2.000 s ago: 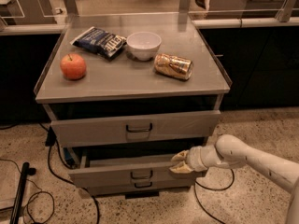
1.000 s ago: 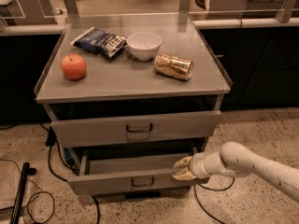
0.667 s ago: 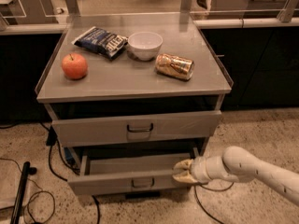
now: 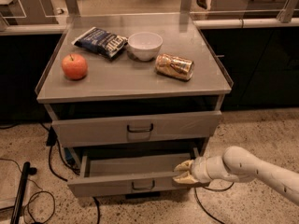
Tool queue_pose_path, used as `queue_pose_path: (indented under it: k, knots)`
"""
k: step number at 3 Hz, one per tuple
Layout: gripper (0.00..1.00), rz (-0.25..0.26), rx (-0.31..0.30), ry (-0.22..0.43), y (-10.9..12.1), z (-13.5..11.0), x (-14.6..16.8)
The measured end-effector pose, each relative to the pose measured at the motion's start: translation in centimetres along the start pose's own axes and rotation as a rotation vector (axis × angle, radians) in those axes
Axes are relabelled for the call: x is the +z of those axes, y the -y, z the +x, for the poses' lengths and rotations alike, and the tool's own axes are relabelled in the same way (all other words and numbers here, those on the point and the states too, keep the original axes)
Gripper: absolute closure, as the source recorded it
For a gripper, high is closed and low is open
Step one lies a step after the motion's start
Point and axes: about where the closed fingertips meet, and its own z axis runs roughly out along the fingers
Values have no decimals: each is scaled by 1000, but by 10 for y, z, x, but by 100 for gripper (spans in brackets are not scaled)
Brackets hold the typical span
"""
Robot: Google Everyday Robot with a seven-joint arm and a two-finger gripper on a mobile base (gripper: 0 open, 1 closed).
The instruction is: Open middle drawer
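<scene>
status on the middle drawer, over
Gripper low, at right end of the middle drawer front rim. Drawer stands partway out, below the shut top drawer. Nothing seen blocking its front.

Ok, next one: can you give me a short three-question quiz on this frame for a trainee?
1. True or false: the middle drawer is pulled out further than the top drawer.
2. Multiple choice: the end effector is at the middle drawer's A) handle, B) right front corner, C) left side.
3. Fill in: the can on the cabinet top lies on its ____.
Key: 1 true; 2 B; 3 side.
</scene>
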Motion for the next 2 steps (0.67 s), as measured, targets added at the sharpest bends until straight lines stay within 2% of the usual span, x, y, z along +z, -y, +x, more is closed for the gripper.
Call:
queue_pose_path:
  k: [2]
  knots:
    - [13,0,0,0,0,0,0]
